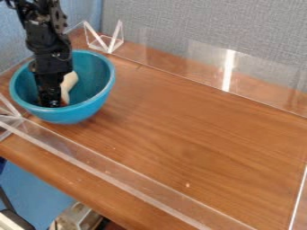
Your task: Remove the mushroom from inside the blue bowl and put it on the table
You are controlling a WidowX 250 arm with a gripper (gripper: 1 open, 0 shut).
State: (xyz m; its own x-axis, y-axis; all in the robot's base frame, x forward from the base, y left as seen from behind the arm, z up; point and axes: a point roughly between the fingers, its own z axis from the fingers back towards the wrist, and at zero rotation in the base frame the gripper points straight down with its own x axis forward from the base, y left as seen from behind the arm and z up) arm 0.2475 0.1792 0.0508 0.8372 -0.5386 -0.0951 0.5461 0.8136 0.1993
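The blue bowl [86,106] sits at the left end of the table [198,126]. Inside it lies the mushroom [70,82]; only its cream stem shows, just right of the arm, and the cap is hidden. My black gripper [48,95] reaches straight down into the bowl, with its tips low over the bowl's floor and against the mushroom's left side. The fingers merge into one dark shape, so their spacing is unclear, and I cannot tell whether they hold the mushroom.
Low clear acrylic walls [144,171] run along the table's edges. A white wire stand [106,39] sits behind the bowl at the back wall. Bare wood stretches right of the bowl.
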